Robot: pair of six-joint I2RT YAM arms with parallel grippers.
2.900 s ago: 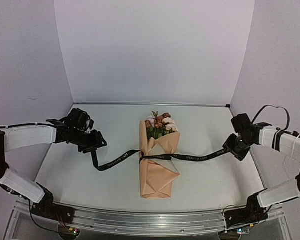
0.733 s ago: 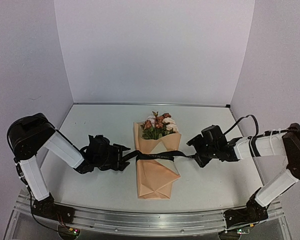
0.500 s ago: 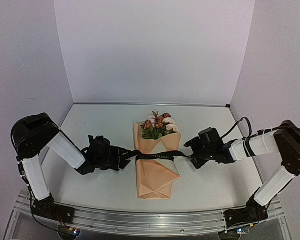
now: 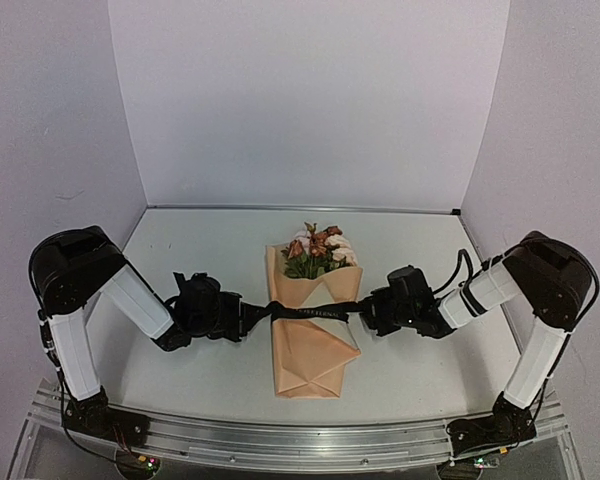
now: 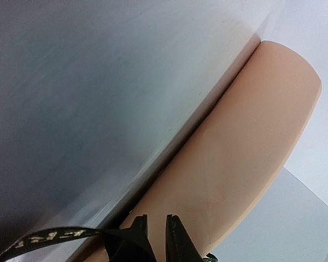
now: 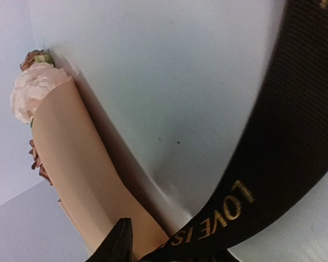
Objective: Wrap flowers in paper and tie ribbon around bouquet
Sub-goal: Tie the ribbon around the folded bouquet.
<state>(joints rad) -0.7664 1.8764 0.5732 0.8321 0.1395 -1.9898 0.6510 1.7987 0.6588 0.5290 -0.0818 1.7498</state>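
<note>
The bouquet [image 4: 308, 335] lies mid-table, a tan paper [image 5: 240, 153] cone with the flowers [image 4: 318, 250] showing at its far end. The black ribbon [image 4: 310, 312] crosses its waist. My left gripper [image 4: 252, 316] sits at the cone's left edge. In the left wrist view its jaws [image 5: 156, 221] stand a narrow gap apart with only paper showing between the tips, and the ribbon [image 5: 49, 239] runs in by the left finger. My right gripper [image 4: 365, 313] is at the cone's right edge. The right wrist view shows one finger [image 6: 120, 243], and the lettered ribbon [image 6: 273, 164] hides the other.
The white table [image 4: 200, 250] is boxed in by pale walls at the back and both sides. A metal rail [image 4: 300, 440] carrying both arm bases runs along the near edge. A pink bloom [image 6: 35, 90] tops the cone in the right wrist view.
Both grippers have slid inward along the ribbon to the bouquet's edges. Their jaws have narrowed, and the bouquet is still mid-table.
</note>
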